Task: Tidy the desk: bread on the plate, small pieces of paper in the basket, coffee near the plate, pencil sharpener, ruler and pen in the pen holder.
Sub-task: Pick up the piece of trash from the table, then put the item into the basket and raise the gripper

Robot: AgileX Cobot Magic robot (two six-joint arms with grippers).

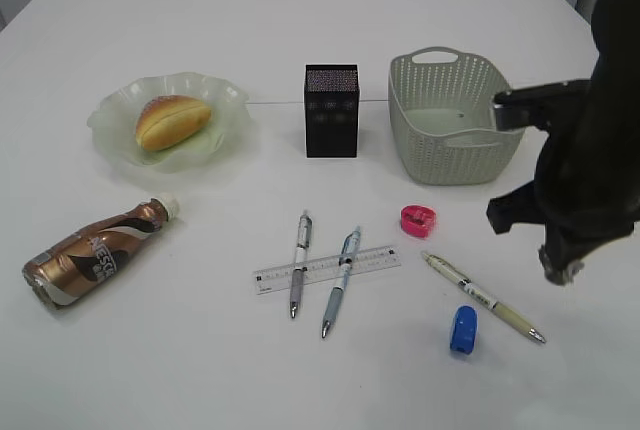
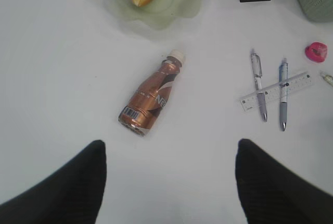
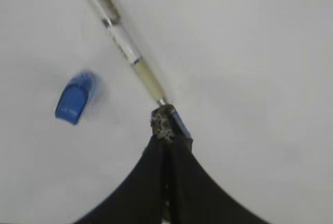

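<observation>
The right gripper [image 3: 165, 122], pressed together and holding a small scrap of paper, hovers over the cream pen's [image 3: 126, 50] tip near the table's [image 1: 300, 380] right edge. The left gripper [image 2: 169, 177] is spread wide above the coffee bottle [image 2: 151, 99] lying toward the left edge.

— What does the right arm [image 1: 590, 150] look like?

— Black all over, bulky, with a matt casing and a boxy black block jutting off its side.

— And the right gripper [image 3: 165, 122]?

— Two black fingers [image 3: 179, 182] that widen toward the wrist, with a worn, greyish rough patch and a sliver of blue at the tips.

— The left gripper [image 2: 166, 146]?

— Two broad black fingers [image 2: 67, 187] with rounded ends and fine ribbing across their surfaces.
</observation>
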